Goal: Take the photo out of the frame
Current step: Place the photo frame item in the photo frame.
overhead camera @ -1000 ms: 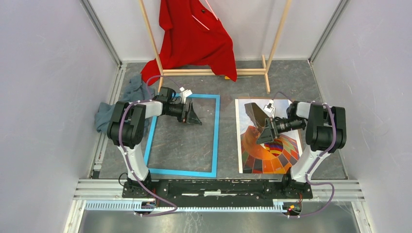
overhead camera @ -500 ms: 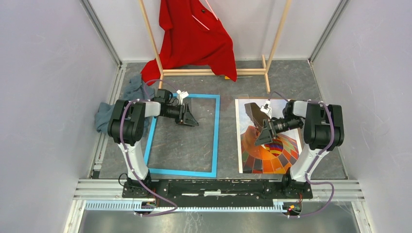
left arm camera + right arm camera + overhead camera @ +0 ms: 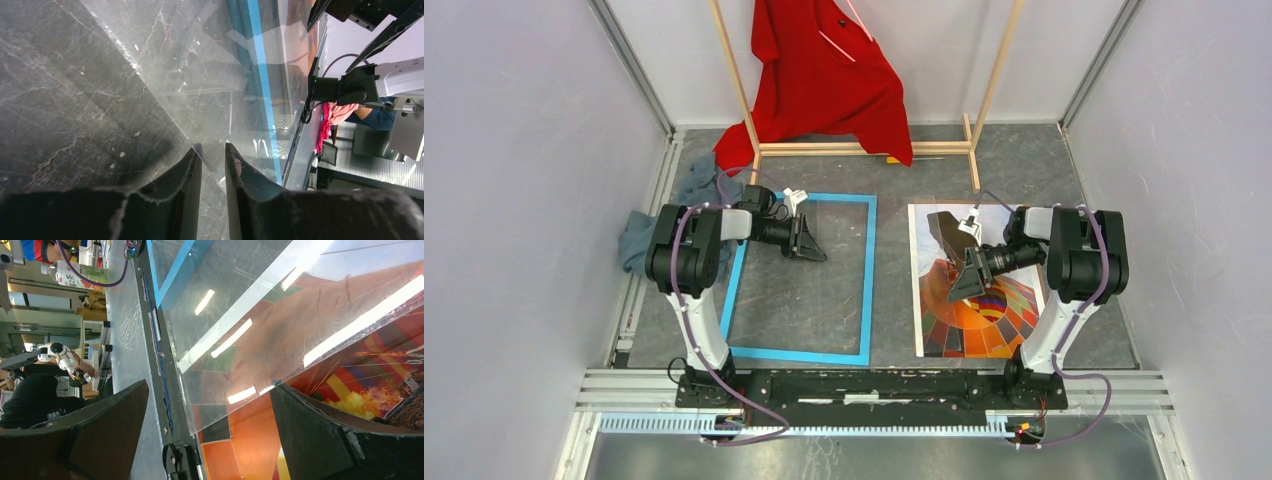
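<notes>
Photo already out, flat on counter, face up, just right of frame, not touching it. Frame flat too, blue side up.

Right claw spread wide over photo's far half, nothing held. Left claw down to a slim gap, over far half of frame's opening. Can't tell if clear sheet edge sits betw the fingers.

Risks, imo:
- Clear sheet overlaps photo per right wrist view, so any drag prob scuffs print or shoves it out of pos.
- If left pinch is on sheet: thin slick edge, likely slip, then drop onto frame or photo.
- Right fingers near print: a dip w/ jaws this wide could crease it.

Doesn't look done yet; clear sheet still over part of photo.
</notes>
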Controlling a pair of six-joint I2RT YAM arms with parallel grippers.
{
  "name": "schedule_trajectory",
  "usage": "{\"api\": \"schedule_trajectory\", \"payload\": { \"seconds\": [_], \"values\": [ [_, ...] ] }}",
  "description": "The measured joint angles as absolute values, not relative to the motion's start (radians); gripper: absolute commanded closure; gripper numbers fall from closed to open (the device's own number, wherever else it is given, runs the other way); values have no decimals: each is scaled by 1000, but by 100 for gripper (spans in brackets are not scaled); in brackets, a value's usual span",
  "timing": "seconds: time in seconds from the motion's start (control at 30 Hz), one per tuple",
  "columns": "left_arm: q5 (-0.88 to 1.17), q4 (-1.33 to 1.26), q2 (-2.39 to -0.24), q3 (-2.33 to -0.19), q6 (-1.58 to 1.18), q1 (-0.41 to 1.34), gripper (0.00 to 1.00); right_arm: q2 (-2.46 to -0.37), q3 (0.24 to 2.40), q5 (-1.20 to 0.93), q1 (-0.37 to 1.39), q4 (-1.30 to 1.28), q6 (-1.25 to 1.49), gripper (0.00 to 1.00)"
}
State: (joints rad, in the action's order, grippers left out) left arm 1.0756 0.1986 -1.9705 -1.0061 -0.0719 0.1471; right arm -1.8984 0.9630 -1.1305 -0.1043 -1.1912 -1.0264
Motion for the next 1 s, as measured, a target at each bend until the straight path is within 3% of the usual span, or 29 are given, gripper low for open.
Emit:
{"api": "schedule_trajectory", "payload": {
  "seconds": [0.2, 1.0],
  "values": [
    [1076, 215, -1971, -1006, -72, 139, 84, -1899, 963, -1140, -104, -1193, -1036, 2],
    [1074, 592, -2014, -1142, 112, 76, 85, -1810, 923, -1080, -100, -957, -763, 2]
  ]
}}
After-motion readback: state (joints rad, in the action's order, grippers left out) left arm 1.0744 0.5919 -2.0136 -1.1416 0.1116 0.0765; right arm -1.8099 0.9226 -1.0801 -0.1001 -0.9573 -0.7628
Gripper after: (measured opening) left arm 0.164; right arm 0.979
